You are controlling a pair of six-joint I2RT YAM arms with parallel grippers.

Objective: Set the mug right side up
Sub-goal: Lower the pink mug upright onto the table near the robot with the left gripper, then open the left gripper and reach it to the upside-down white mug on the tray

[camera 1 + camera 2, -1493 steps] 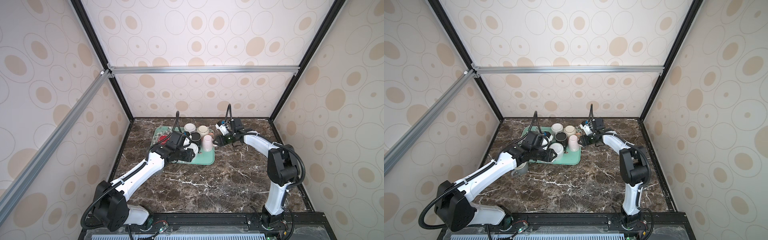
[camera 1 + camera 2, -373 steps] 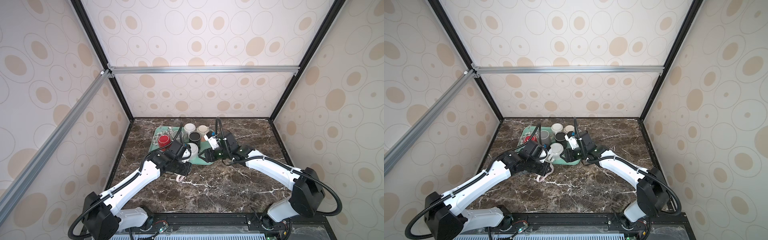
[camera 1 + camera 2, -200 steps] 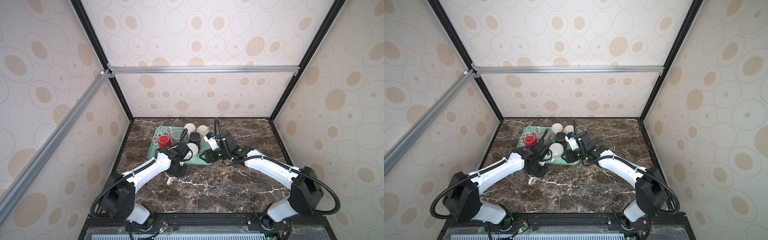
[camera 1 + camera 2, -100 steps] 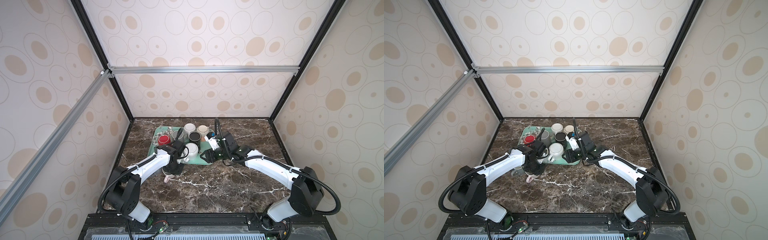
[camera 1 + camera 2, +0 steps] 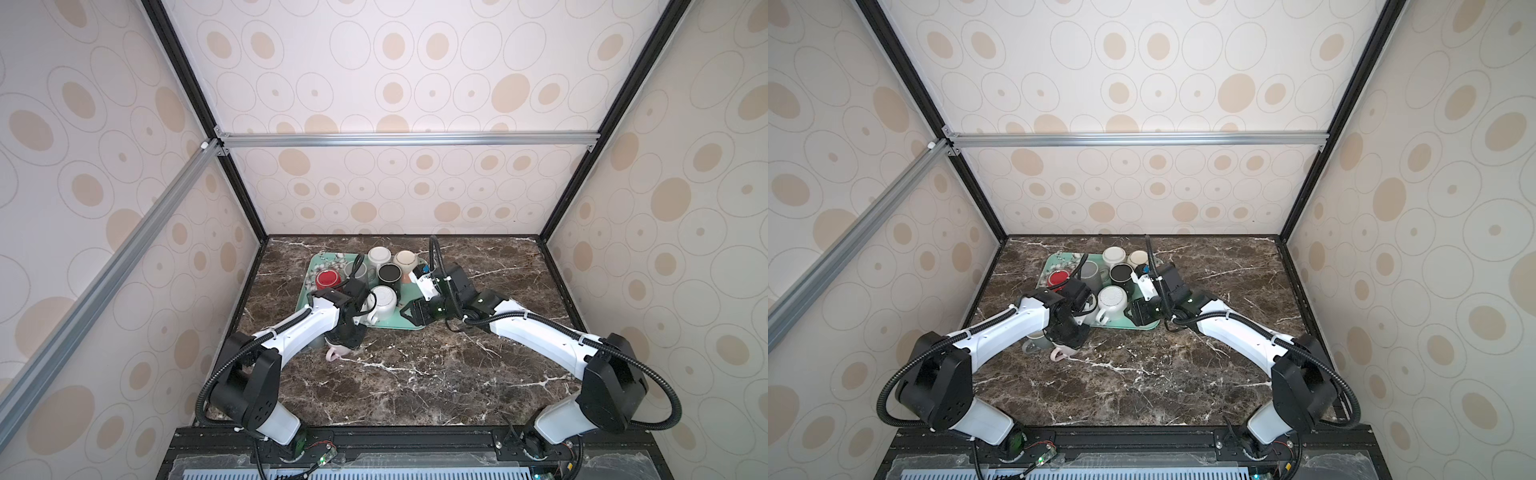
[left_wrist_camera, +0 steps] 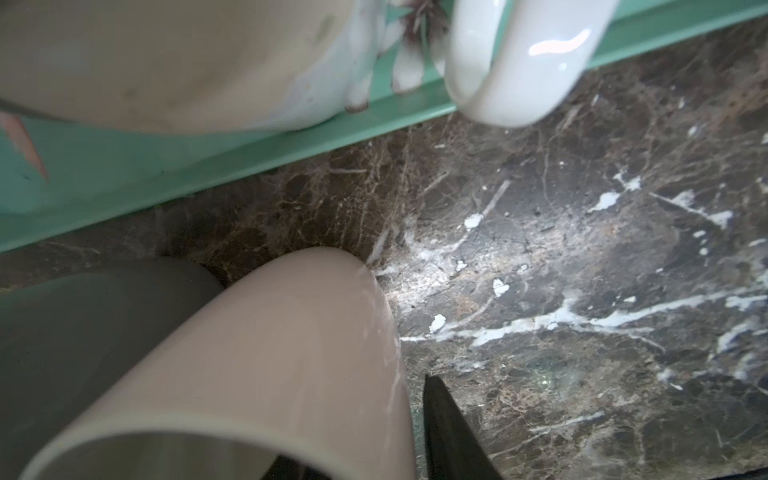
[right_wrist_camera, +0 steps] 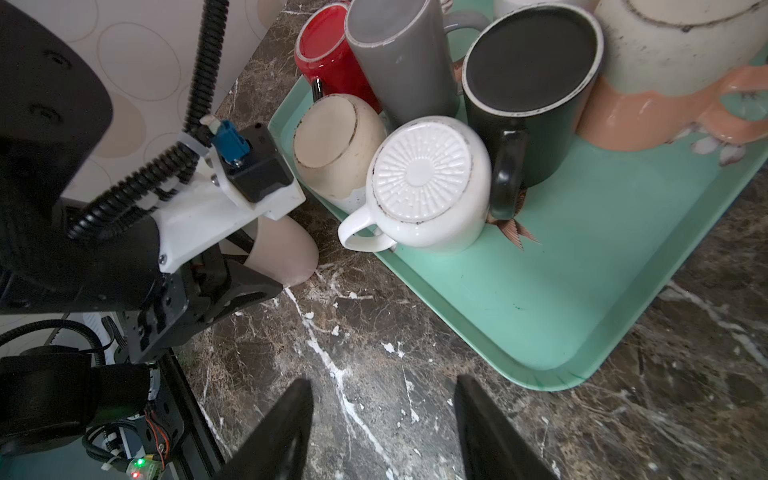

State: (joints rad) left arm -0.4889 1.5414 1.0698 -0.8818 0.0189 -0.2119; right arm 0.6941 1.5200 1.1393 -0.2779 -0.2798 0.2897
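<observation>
Left wrist view, close and looking down: a pink mug (image 6: 291, 353) stands on the brown marble table (image 6: 602, 257), its mouth up toward the camera and its base on the stone. It sits just off the front edge of a green tray (image 6: 124, 166). A grey mug (image 6: 83, 332) is right beside it on the table (touching or not, I cannot tell). One black finger (image 6: 449, 436) of the left gripper (image 5: 345, 336) hangs outside the pink mug's rim. A thin sliver of table shows between that finger and the wall, and a second dark shape shows inside the mouth. The jaws straddle the rim, slightly parted, not pinching it.

In both top views the left gripper covers most of the pink mug. Only the handle and a bit of the body poke out toward the front of the table.

Right wrist view: the right gripper (image 7: 382, 380) hovers over bare table by the tray's near corner. Its fingers are spread wide with nothing between them. Upside-down mugs crowd the far part of the tray, among them a white mug (image 7: 424, 183), a black mug (image 7: 528, 70) and a red mug (image 7: 328, 54).
</observation>
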